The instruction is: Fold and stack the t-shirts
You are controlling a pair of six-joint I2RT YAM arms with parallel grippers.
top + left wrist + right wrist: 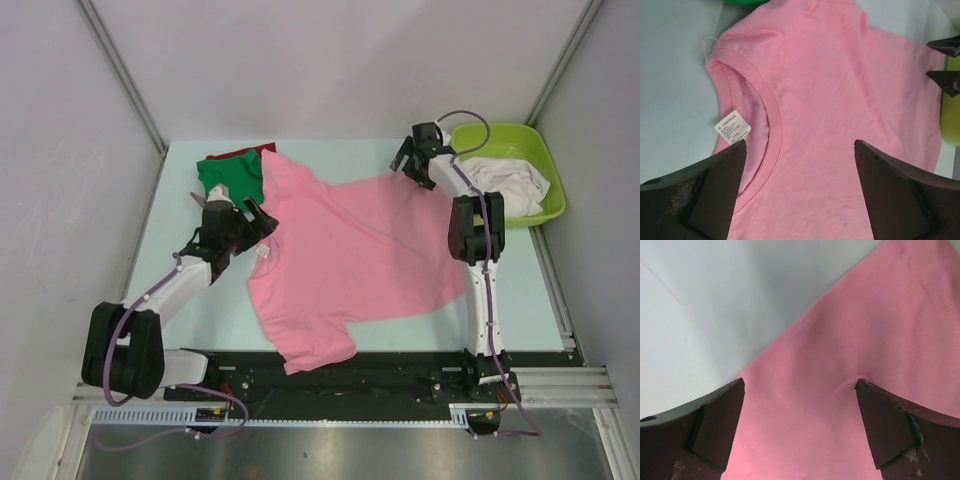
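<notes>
Left gripper [260,222]: jaws spread wide and empty, hovering over the collar of the pink t-shirt [350,250], just beside the neck label [732,131]. Right gripper [413,162]: likewise released, above the shirt's far right corner. The shirt lies flat mid-table, unfolded, probably spread out for a first fold. Green t-shirt [230,175] lies on the red t-shirt [238,153] at far left, presumably the stack. White shirts [510,180] are in the lime tub [545,150] at far right.

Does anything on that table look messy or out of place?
The pink t-shirt lies askew, one sleeve draped over the black rail at the near edge. A loose thread sticks out near its collar. Nothing looks spilled or torn.
</notes>
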